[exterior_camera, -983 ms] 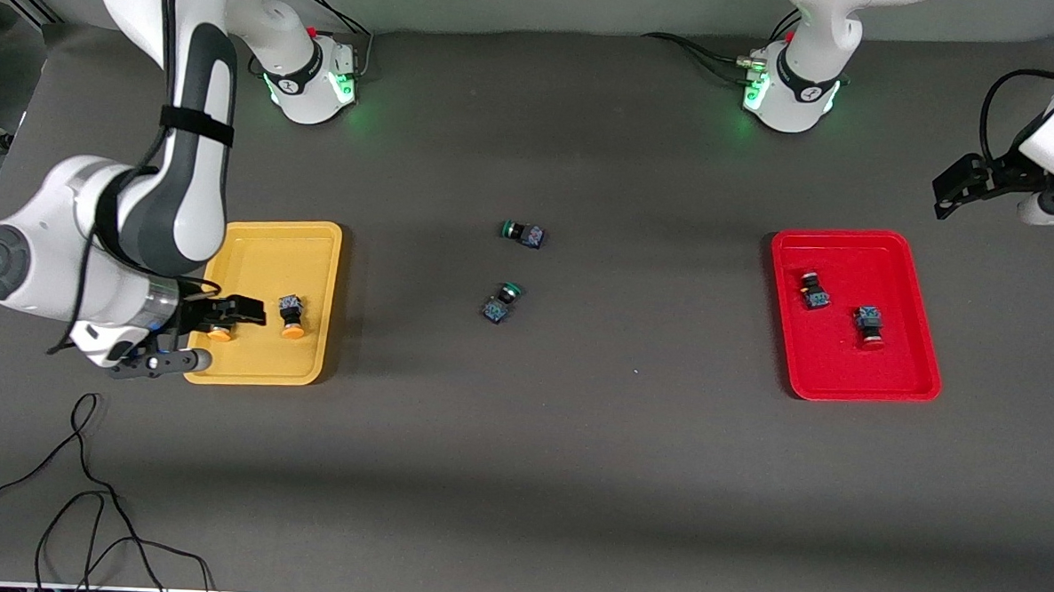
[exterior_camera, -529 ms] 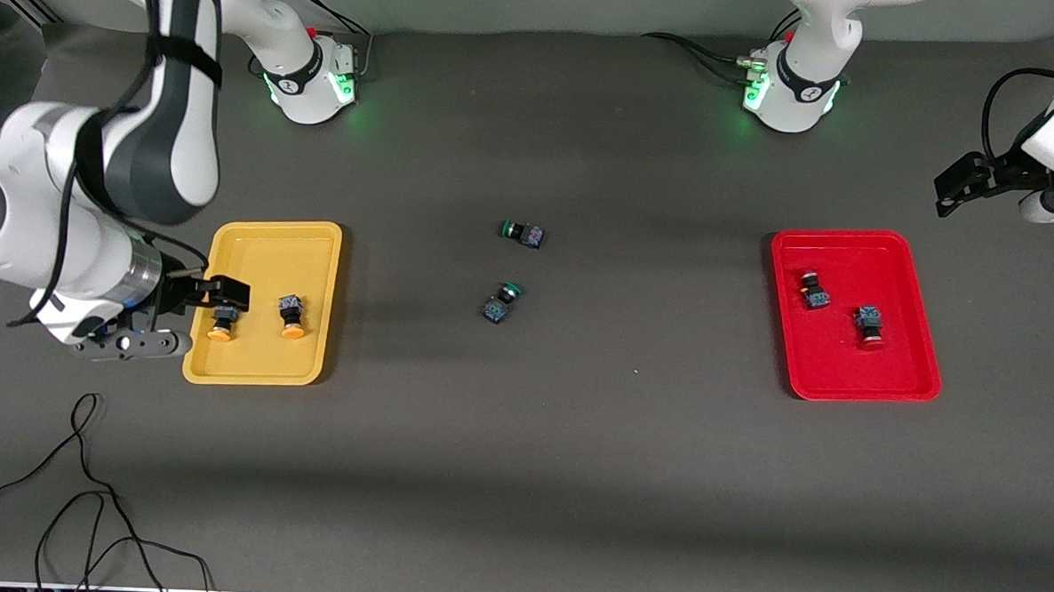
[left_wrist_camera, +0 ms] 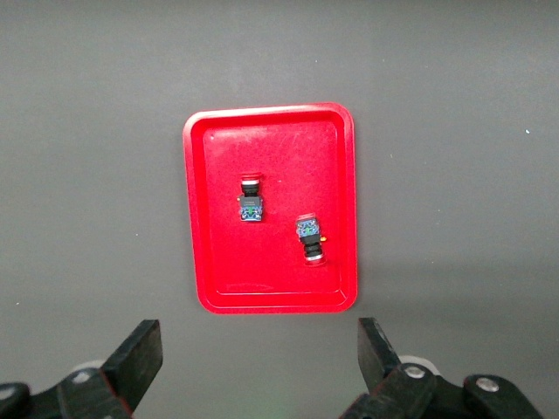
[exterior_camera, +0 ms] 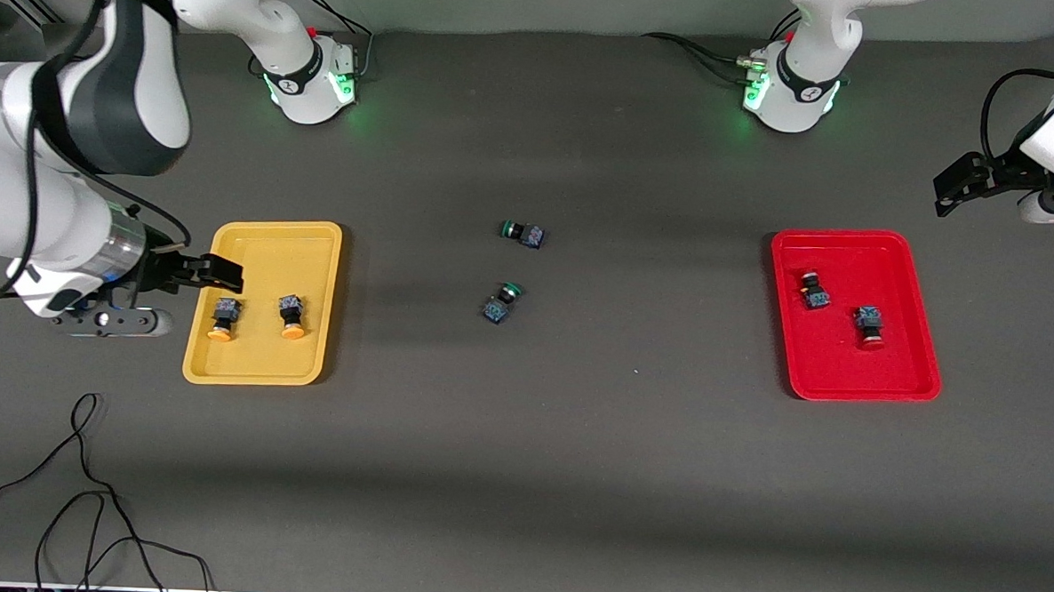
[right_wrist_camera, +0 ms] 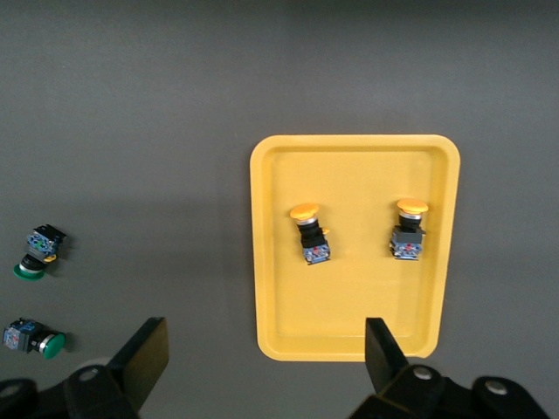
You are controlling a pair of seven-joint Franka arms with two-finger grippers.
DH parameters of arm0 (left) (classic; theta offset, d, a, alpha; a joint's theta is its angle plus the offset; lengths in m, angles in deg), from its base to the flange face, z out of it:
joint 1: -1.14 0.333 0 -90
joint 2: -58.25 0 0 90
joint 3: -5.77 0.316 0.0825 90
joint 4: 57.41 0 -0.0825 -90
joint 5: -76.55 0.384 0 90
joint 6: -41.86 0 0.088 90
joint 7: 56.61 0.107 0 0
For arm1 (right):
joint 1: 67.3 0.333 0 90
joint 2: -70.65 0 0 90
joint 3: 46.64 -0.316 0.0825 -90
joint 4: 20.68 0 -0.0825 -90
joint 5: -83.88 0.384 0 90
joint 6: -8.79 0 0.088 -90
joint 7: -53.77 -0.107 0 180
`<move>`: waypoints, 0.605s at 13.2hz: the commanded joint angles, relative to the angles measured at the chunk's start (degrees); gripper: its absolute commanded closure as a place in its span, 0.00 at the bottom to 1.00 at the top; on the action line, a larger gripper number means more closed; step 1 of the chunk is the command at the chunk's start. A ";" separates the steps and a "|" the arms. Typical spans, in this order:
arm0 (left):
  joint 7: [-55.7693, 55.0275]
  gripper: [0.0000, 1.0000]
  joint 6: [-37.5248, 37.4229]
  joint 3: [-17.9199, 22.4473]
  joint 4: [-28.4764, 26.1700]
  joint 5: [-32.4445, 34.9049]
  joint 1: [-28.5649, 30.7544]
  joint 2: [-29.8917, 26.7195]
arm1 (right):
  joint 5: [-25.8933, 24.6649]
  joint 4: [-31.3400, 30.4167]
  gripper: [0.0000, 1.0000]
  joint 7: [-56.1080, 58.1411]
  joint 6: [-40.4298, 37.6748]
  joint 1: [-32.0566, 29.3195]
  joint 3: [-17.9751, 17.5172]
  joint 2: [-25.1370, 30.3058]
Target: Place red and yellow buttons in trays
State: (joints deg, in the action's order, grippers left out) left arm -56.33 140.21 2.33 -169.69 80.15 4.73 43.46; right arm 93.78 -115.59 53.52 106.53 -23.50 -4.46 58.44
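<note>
Retreating right pincer (yellow button released)

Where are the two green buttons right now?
In the front view, both green buttons lie on the bare table's middle, between the yellow tray and red tray.

Two orange-yellow-capped push-button switches. Two red-capped push-button switches. Two green-capped push-button switches. One mustard-yellow plastic tray. One bright red plastic tray.
</note>
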 commanded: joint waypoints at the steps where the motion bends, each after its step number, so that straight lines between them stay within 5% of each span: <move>1: 1.04 0.00 -1.05 0.35 -0.66 -0.51 -0.43 -1.03 | -3.83 -3.34 0.00 -2.40 0.44 -12.90 -13.66 7.01; 6: 1.13 0.00 -1.23 0.53 -0.66 -0.25 -0.26 -0.94 | -6.29 -3.08 0.00 -2.13 -1.23 -38.39 -35.90 11.15; 8: 1.22 0.00 -1.31 0.53 -0.66 -0.16 -0.17 -0.94 | -6.65 -2.99 0.00 -1.87 -1.41 -44.57 -40.84 12.47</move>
State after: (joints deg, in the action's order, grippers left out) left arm -56.30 139.62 2.50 -169.84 80.14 4.73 43.46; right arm 88.82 -117.38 53.10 105.48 -63.13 -40.63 68.40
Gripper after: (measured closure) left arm 0.000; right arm 0.000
